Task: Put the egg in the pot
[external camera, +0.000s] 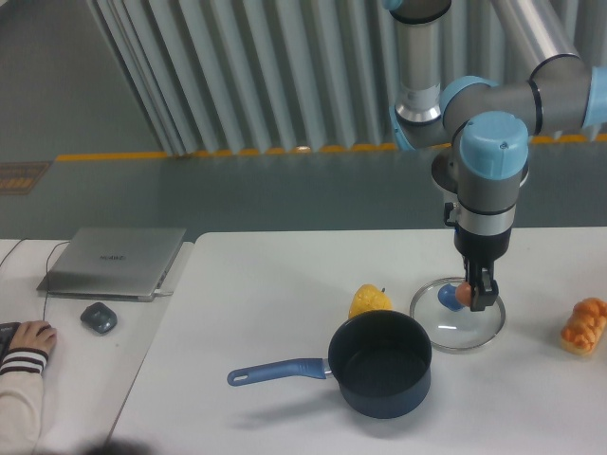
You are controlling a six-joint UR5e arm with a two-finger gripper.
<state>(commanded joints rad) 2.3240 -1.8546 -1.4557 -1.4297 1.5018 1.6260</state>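
The egg (463,294) is a small brown-orange oval held between the fingers of my gripper (471,295), which is shut on it. Gripper and egg hang well above the glass lid, in line with its blue knob in the top view. The pot (380,364), a dark navy saucepan with a black inside, stands on the white table in front and to the left of the gripper. Its long blue handle (278,371) points left. Nothing lies inside the pot.
A flat glass lid (457,318) with a blue knob (447,297) lies under the gripper. A yellow pepper-like fruit (369,300) sits behind the pot. A bumpy orange bread-like item (583,325) lies at the right edge. On the left are a laptop (114,262), a mouse (99,318) and a person's hand (28,339).
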